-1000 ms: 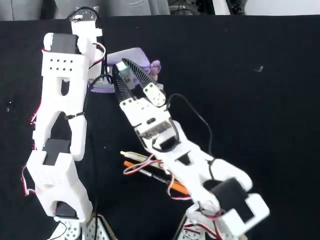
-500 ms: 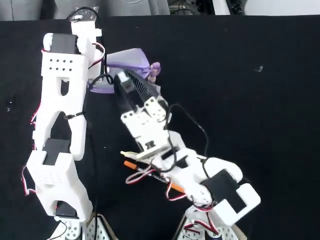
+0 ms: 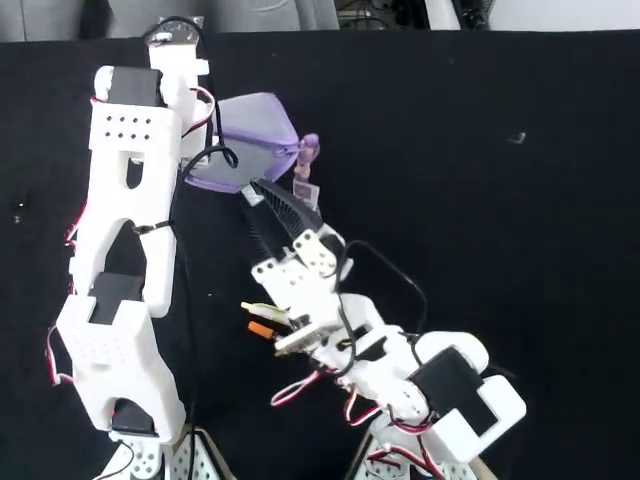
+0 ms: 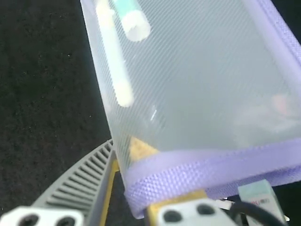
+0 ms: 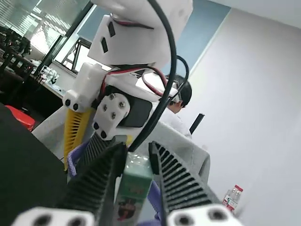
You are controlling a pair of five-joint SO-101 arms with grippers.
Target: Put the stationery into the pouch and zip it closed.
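Right wrist view: your right hand (image 5: pixel 137 151) is pinching a green stationery piece (image 5: pixel 133 184) just beside the pouch (image 3: pixel 255 125) your left hand (image 4: pixel 117 181) grips, so I'd feed it in next.

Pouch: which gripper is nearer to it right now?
Left. The left gripper is clamped on the pouch at its edge; the right gripper, holding a small green item, is close beside it.

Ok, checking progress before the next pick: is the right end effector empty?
No, the right end effector is clamped on a small green box.
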